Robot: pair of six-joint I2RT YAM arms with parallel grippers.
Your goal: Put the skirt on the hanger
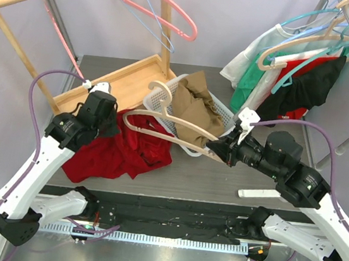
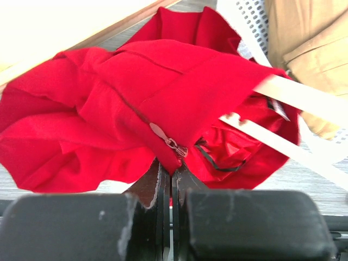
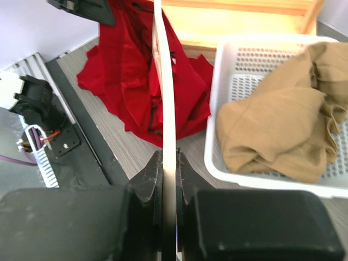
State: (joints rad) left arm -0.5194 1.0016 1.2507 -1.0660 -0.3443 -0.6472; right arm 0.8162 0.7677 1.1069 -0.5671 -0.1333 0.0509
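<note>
A red skirt lies crumpled on the grey table at the left. My left gripper is shut on its waistband next to the zipper. A cream hanger reaches from the skirt's waist across to my right gripper, which is shut on the hanger's end. In the left wrist view the hanger's arms run into the open waist of the skirt. The skirt also shows in the right wrist view.
A white basket holding a tan garment stands behind the hanger. A wooden rack with pink and blue hangers is at back left. A metal rail with hung clothes is at back right. A white bar lies near front right.
</note>
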